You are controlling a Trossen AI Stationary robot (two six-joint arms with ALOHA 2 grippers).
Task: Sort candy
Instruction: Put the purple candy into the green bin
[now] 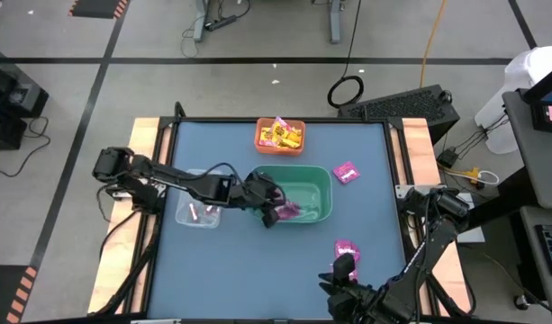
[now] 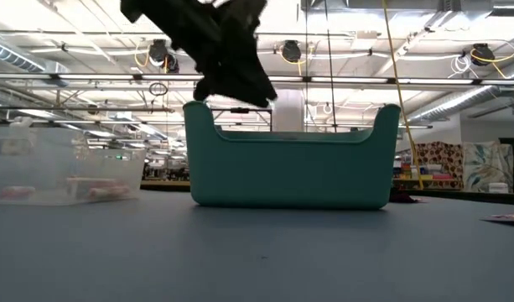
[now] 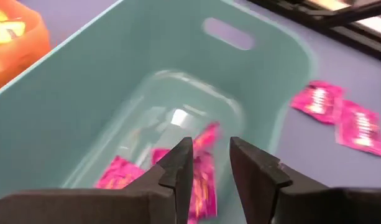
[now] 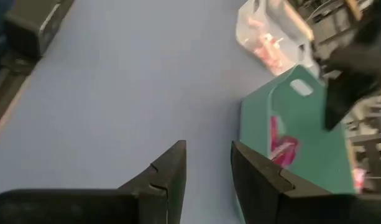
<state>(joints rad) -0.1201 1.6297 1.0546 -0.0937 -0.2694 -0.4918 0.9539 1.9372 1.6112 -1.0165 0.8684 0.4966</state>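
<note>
My left claw (image 3: 209, 163) hangs over the green bin (image 1: 322, 183), fingers parted with nothing between them, and pink packets (image 3: 199, 171) lie on the bin floor right below. If I pull away low, I could clip the rim and shove the bin. Beyond it, yellow packets (image 1: 282, 133) fill the orange bin (image 1: 274, 145) and thin sticks (image 1: 200, 211) sit in the clear bin (image 1: 187, 216). Loose pink packets wait on the table (image 1: 230, 270): one (image 1: 347, 173) just beside the green bin, another (image 1: 348, 248) near my right claw (image 4: 209, 163), which is parted and empty at the front edge. Both arms reaching for the same packet could collide.
</note>
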